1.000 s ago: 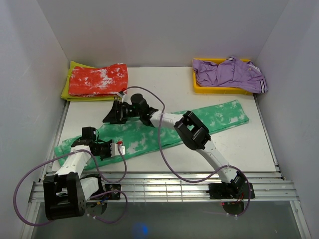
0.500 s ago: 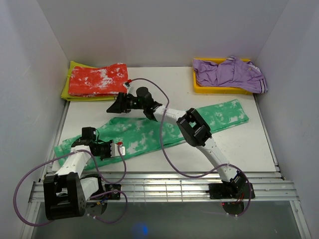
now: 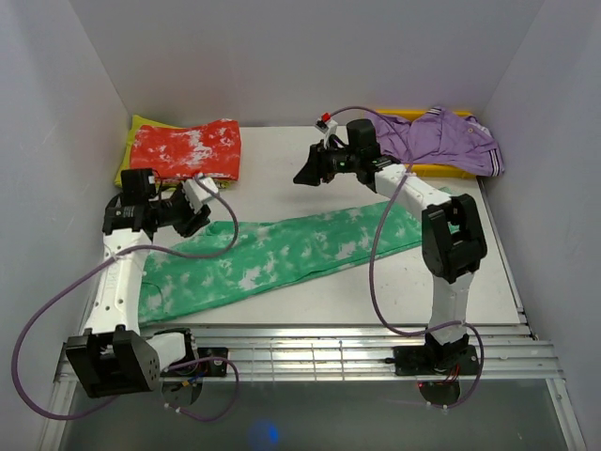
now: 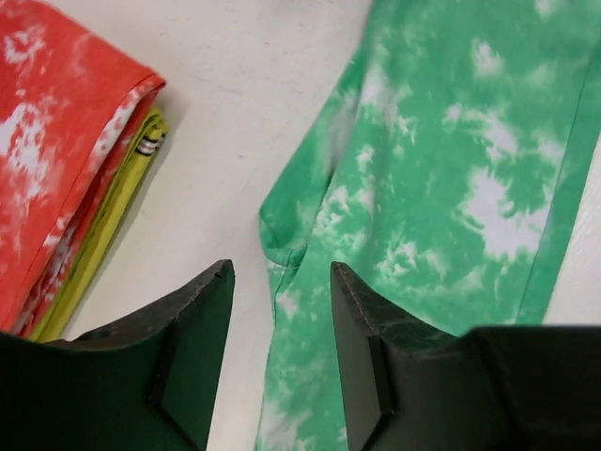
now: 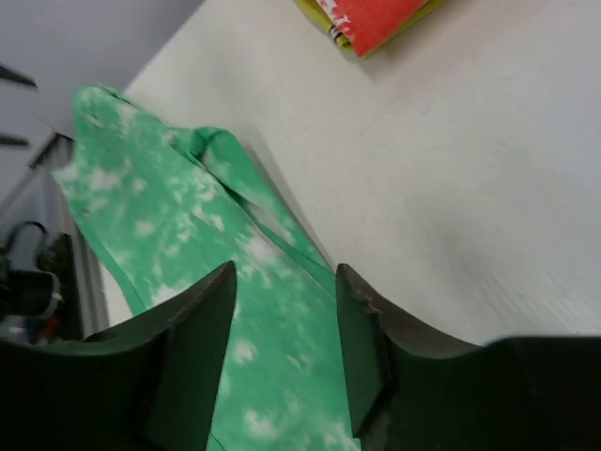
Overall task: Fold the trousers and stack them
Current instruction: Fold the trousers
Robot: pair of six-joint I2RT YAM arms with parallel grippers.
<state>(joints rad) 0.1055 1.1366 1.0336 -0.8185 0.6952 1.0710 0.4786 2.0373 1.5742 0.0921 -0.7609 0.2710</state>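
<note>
The green tie-dye trousers lie as one long band, slanting from the near left to the middle right of the table. My left gripper hovers open and empty over their far-left edge, beside the red garment. In the left wrist view the gripper has its jaws apart above the trousers' edge and bare table. My right gripper is open and empty above the table's back middle. In the right wrist view the trousers lie below the right gripper.
A folded red-and-white garment lies on a yellow-green one at the back left; it also shows in the left wrist view. A purple garment fills a yellow tray at the back right. White walls enclose three sides.
Both arms rose off the trousers. The left gripper swung back toward the red garment; the right gripper moved right and back toward the tray. The trousers' left end now lies nearer and further right.
</note>
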